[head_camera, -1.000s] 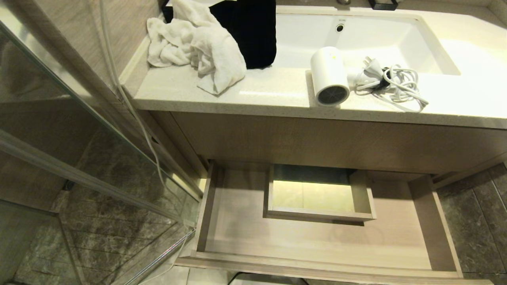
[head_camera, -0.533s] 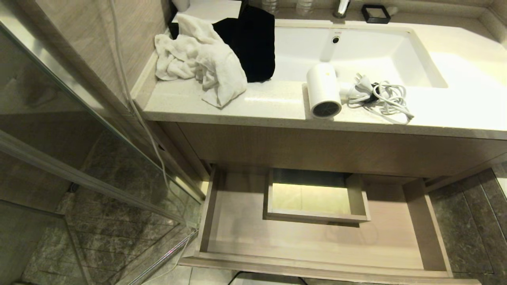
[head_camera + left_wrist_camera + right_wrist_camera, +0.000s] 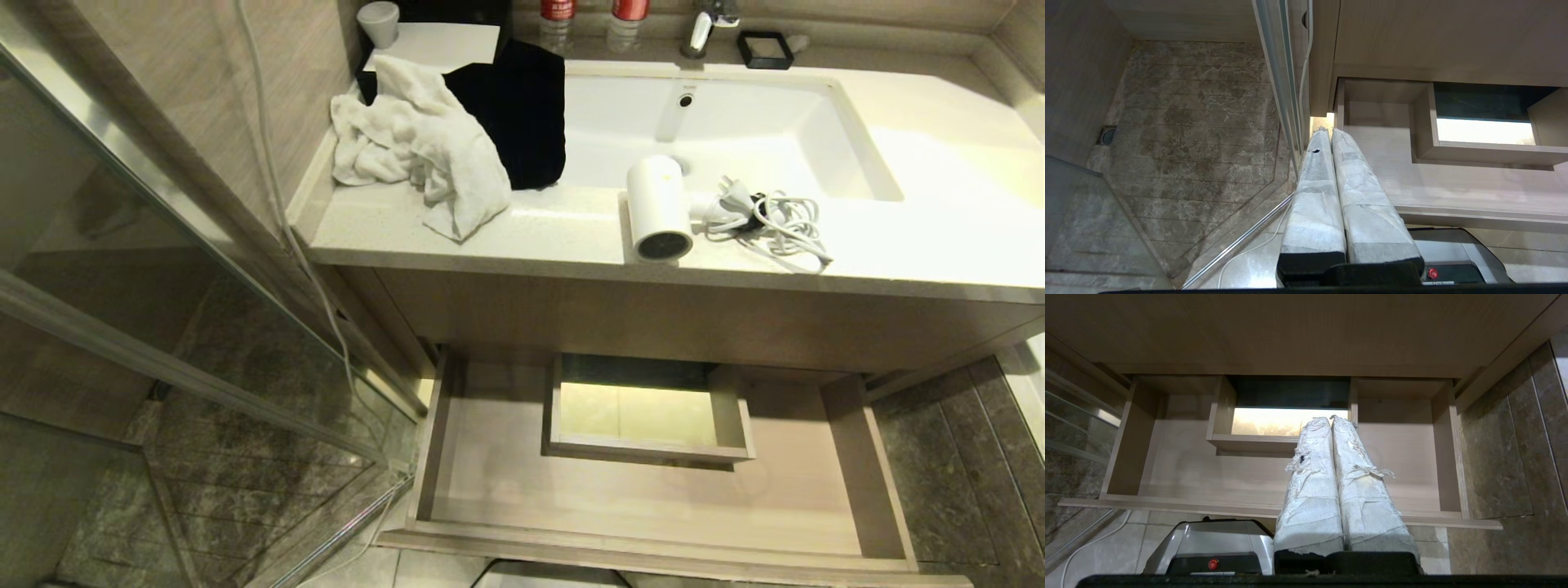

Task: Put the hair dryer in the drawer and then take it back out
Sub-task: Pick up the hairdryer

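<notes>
The room was a bathroom: a pale stone worktop (image 3: 563, 233) with a white sunken sink (image 3: 735, 122) ran over a wood-grain cabinet, dark marbled tiles (image 3: 939, 457) covered the floor, and a glass shower screen (image 3: 188, 327) closed off the robot's left side.

The drawer (image 3: 653, 498) stood pulled fully out below the worktop, its floor bare around the boxed notch (image 3: 649, 408) at the back. The left pincer (image 3: 1327, 130) hung above the drawer's left back corner, close to the shower screen, its cloth-wrapped fingers (image 3: 1314, 192) pressed together with nothing between them. The right pincer (image 3: 1331, 418) hung over the middle of the drawer, its tips against the notch's right wall in its wrist view, likewise closed and empty. Neither showed in the head view.

The hair dryer (image 3: 657, 208) lay well above and beyond both pincers, on the front edge of the worktop before the sink, barrel mouth facing outward, with its coiled cord (image 3: 775, 224) and plug beside it toward the robot's right. Farther left on the worktop lay a crumpled white towel (image 3: 424, 143) against a black cloth (image 3: 518, 114). Two bottles (image 3: 592, 16), a tap (image 3: 702, 28), a cup (image 3: 378, 23) and a small black tray (image 3: 763, 49) lined the back ledge. A white cable (image 3: 286, 220) hung down the wall by the screen.
</notes>
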### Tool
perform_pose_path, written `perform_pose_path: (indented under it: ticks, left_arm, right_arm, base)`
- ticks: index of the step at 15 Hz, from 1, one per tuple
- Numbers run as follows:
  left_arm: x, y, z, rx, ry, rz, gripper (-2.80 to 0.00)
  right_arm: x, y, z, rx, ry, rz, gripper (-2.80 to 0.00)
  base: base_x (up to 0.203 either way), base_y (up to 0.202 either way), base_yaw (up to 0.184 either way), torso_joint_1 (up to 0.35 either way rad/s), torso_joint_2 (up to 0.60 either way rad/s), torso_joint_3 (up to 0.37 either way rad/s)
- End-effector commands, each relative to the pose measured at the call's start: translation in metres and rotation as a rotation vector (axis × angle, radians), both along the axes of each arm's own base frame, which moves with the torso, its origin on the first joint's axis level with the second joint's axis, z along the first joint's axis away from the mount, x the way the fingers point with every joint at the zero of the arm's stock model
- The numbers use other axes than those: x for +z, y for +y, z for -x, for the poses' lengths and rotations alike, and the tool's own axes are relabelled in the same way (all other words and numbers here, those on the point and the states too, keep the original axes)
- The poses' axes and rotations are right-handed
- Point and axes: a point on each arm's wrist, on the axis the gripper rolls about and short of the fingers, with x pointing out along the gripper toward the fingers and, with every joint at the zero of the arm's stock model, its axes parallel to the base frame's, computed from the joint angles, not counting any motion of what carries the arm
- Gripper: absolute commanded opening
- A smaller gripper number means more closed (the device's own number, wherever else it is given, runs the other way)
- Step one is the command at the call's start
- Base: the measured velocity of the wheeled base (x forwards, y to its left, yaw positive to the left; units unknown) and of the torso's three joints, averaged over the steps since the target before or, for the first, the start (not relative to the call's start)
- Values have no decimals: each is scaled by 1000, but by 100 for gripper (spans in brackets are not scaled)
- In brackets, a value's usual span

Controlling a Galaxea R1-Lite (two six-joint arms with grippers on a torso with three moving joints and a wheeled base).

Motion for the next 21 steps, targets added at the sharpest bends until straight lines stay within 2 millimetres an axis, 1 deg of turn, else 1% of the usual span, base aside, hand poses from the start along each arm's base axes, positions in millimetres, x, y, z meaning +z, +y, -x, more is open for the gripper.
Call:
perform_pose_path:
  ticks: [1, 6, 13, 16, 21]
  left_arm:
    - [0, 0, 0, 0, -1, 0, -280]
    - [0, 0, 0, 0, 0, 0, -280]
    - [0, 0, 0, 0, 1, 0, -280]
    - [0, 0, 0, 0, -1, 0, -280]
    - [0, 0, 0, 0, -1, 0, -280]
  right_arm:
    - [0, 0, 0, -1, 1, 0, -280]
    - [0, 0, 0, 1, 1, 5, -280]
    - [-1, 0, 0, 2, 2, 8, -280]
    - [0, 0, 0, -1, -1, -4, -280]
    - [0, 0, 0, 0, 1, 0, -280]
  base:
    - [0, 0, 0, 159, -305, -149]
    - [0, 0, 0, 144, -282, -130]
    - [0, 0, 0, 0, 0, 0]
    - [0, 0, 0, 152, 4, 151]
    - [0, 0, 0, 261, -35, 217]
